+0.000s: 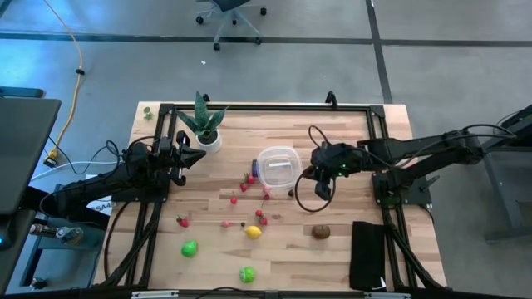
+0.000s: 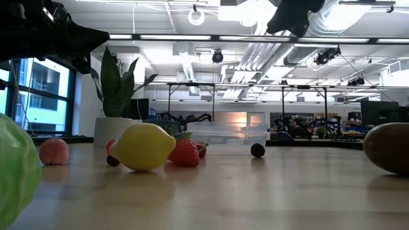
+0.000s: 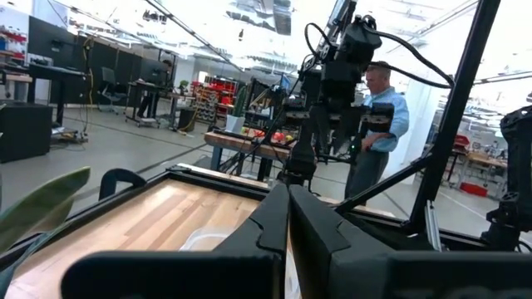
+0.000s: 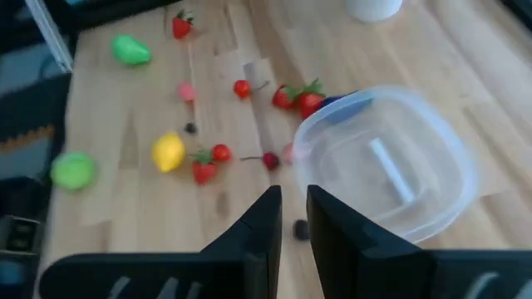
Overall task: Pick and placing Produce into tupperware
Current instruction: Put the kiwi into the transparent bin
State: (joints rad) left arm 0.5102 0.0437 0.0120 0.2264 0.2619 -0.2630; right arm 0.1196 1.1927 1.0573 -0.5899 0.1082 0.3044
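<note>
Right gripper hangs just beside the tupperware, on the side away from the potted plant; we see its fingers nearly together with only a narrow slot between them, and nothing visibly in it. Beneath them, close to the tupperware's rim, lies a tiny dark berry, which we judge to be the likely target, hence the narrow setting. The tupperware looks empty of produce; a purple piece and strawberries crowd its far rim, with the lemon, kiwi and green fruits farther off. Left gripper waits closed beside the plant, clear of the working side.
</note>
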